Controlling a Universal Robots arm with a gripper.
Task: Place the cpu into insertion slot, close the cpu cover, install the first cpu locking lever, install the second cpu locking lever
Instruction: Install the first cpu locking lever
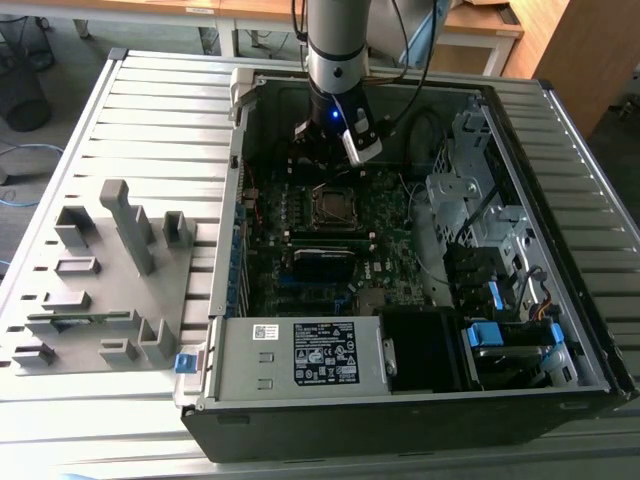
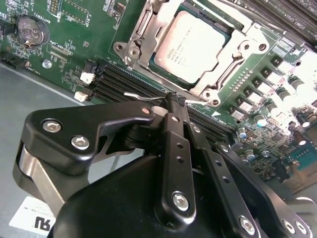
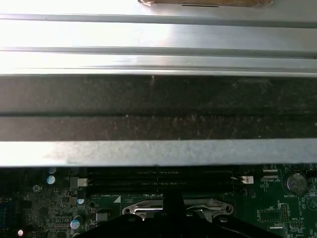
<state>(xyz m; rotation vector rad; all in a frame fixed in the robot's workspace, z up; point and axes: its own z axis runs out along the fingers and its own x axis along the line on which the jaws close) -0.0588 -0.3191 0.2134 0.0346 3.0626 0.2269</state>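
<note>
Black two-finger gripper (image 2: pixel 174 101) stood clenched, tips together at the end of a thin silver wire locking lever (image 2: pixel 141 95), small silver-grey square cpu (image 2: pixel 195 44) sat in the dark square insertion slot (image 1: pixel 316 210), thin silver windowed cpu cover (image 2: pixel 141 34) lay flat around it, on the green motherboard (image 2: pixel 74 29).

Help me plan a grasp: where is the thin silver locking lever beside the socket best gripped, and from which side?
Grip the locking lever at its free end, a thin wire out over the long black slots, clear of the cpu. Probably come from above, end effector straddling the wire.
</note>
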